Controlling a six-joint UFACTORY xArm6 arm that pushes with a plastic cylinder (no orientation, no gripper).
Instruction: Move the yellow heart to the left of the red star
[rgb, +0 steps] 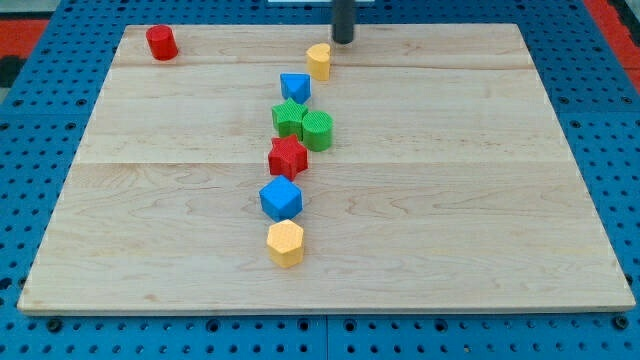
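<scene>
The yellow heart (319, 60) sits near the view's top, just right of centre. The red star (287, 157) lies at the board's middle, below two green blocks. My tip (343, 41) stands at the view's top, just up and right of the yellow heart, a small gap apart. The rod comes down from the top edge of the view. The heart is well above the star and slightly to its right.
A blue block (295, 87) lies just below the heart. A green star (289, 118) and a green cylinder (318, 130) touch above the red star. A blue cube (281, 199) and a yellow hexagon (285, 242) lie below it. A red cylinder (161, 43) sits top left on the wooden board (480, 200).
</scene>
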